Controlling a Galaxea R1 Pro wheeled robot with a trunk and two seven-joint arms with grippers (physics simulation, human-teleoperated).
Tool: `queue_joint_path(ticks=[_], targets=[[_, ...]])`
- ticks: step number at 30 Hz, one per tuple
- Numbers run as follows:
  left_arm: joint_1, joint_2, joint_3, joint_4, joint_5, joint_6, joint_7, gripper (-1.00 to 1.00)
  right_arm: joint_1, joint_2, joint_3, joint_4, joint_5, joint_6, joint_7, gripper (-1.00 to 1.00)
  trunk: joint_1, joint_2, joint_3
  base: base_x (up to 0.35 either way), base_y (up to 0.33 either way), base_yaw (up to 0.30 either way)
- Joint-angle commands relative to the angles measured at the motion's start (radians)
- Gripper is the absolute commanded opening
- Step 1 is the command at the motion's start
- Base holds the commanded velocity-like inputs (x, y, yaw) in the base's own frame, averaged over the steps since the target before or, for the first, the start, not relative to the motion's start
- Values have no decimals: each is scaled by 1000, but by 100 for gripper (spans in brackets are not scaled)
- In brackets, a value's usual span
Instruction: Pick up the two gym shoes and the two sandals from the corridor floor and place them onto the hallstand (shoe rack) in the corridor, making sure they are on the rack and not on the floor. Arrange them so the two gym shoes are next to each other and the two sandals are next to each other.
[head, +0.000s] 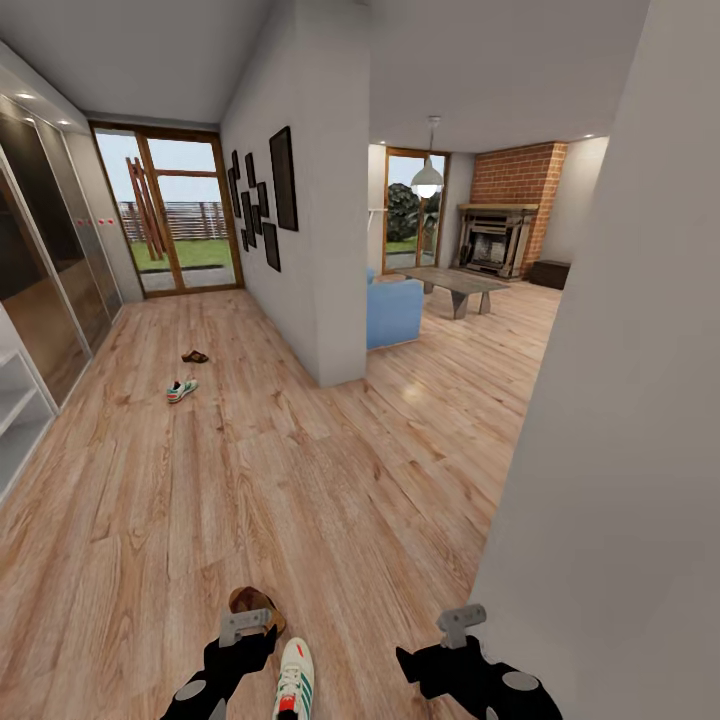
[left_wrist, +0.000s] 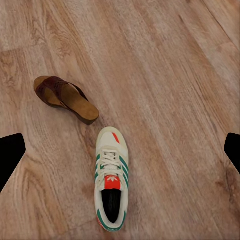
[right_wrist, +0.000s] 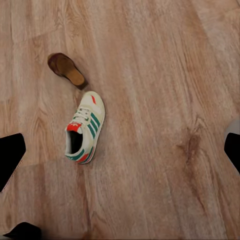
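One gym shoe (head: 295, 680) lies on the corridor floor (head: 300, 480) between my two arms, white with green stripes and a red tongue patch. A brown sandal (head: 255, 603) rests just beyond it, partly behind my left gripper (head: 247, 625). The left wrist view has that gym shoe (left_wrist: 111, 180) and sandal (left_wrist: 65, 98) below widely parted fingers (left_wrist: 10, 155), so this gripper is open and empty. My right gripper (head: 461, 622) hangs to the right, also open, looking down on the same shoe (right_wrist: 84, 129). Further down the corridor lie the other sandal (head: 194, 356) and gym shoe (head: 181, 390). White shelves of the hallstand (head: 12, 400) show at the left edge.
A dark-glass sliding wardrobe (head: 50, 260) runs along the left wall. A grey wall (head: 620, 450) stands close on my right, and a white wall corner (head: 335, 300) divides the corridor from a living room with a blue sofa (head: 393, 310). Glass doors (head: 180, 215) close the far end.
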Motion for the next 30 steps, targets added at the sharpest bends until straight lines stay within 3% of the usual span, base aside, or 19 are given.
queue_joint_path(ticks=[1,19,30], targets=[[-1,0,-1,1,9,-3,0,100,-1,0,-1,-1,0,5,10,100,0,0,-1,0,0,0],[-1,0,-1,1,9,-3,0,100,-1,-3,1,-3,2,5,37,100,0,0,-1,0,0,0],[-1,0,-1,1,9,-3,0,100,-1,-4,-2,-3,2,5,37,100,42,-77,-44,0,0,52]])
